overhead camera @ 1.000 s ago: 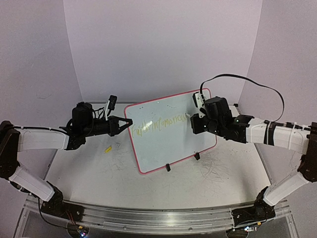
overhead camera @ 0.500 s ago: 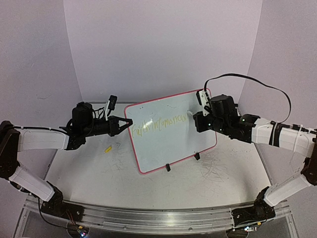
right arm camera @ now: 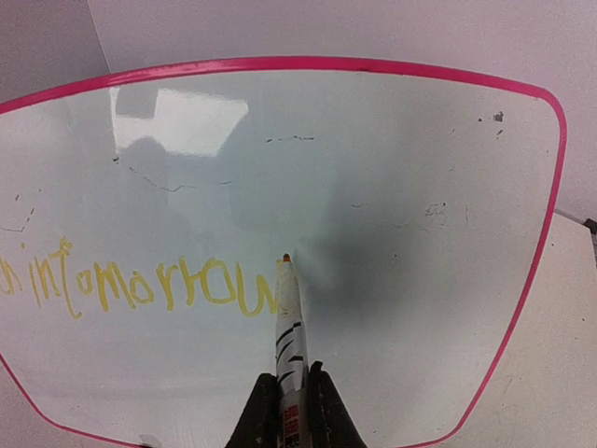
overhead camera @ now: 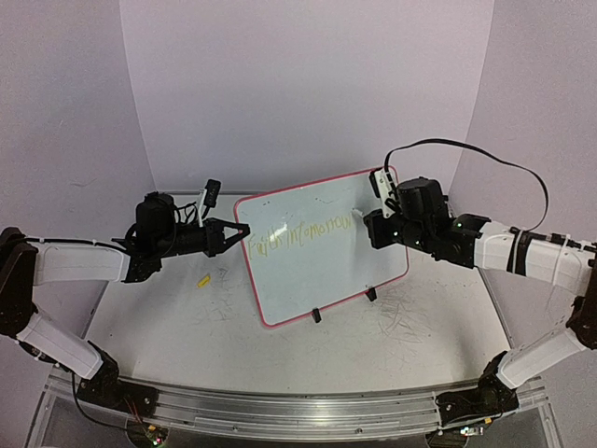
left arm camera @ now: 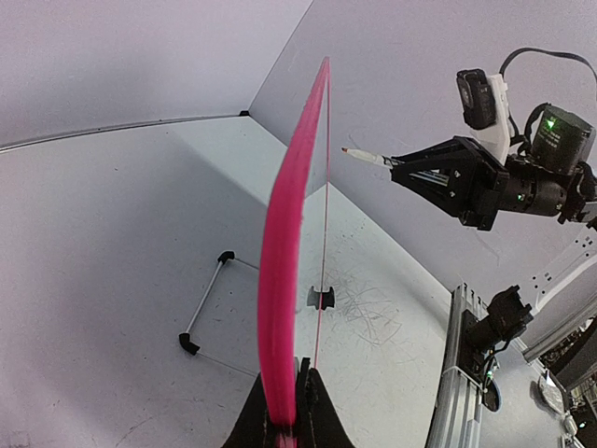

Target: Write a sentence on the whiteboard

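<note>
1. Table [overhead camera: 187,345]: pale top, grey scribbles across it.
2. Whiteboard [overhead camera: 326,271]: mid-table, standing on two black feet [overhead camera: 316,315], leaning back, face toward the arms.
3. Left gripper [overhead camera: 244,231]: jaws closed down on the whiteboard's left rim, seen edge-on in the left wrist view [left arm camera: 284,411].
4. Right gripper [overhead camera: 371,229]: closed tight around a marker [right arm camera: 289,317], at the board's right part.
5. Sentence [right arm camera: 140,285]: yellow-green line across the board's middle; the marker tip sits just past its last letter, contact unclear.
6. Yellow scrap [overhead camera: 202,280]: on the table, left of the board.
</note>
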Available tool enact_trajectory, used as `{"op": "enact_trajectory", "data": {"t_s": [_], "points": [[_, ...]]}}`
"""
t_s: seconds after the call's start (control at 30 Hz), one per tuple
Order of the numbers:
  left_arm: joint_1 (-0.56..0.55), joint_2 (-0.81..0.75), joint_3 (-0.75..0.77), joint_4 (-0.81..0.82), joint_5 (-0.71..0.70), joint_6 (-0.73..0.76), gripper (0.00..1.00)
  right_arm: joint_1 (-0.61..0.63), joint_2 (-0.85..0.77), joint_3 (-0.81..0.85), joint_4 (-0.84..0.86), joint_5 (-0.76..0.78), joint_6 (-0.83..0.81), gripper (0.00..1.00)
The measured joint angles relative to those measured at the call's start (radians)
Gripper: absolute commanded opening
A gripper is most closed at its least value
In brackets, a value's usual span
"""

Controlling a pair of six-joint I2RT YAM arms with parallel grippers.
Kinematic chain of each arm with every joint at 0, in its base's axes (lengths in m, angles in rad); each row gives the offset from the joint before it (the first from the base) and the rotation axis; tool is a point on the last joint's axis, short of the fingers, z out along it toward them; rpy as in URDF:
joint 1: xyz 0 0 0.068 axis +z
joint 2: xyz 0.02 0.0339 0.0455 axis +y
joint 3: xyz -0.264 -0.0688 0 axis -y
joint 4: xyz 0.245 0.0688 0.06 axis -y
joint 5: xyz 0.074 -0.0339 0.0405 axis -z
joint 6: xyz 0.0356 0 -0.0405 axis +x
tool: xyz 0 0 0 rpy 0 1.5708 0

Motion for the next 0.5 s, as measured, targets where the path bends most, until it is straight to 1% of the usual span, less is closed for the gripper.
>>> {"op": "enact_trajectory", "data": {"t_s": [0.5], "points": [[-0.002, 0.000, 0.000, 0.000, -0.001, 0.005, 0.00, -0.002, 0.050, 0.001, 0.010, -0.007, 0.001, 0.00]]}}
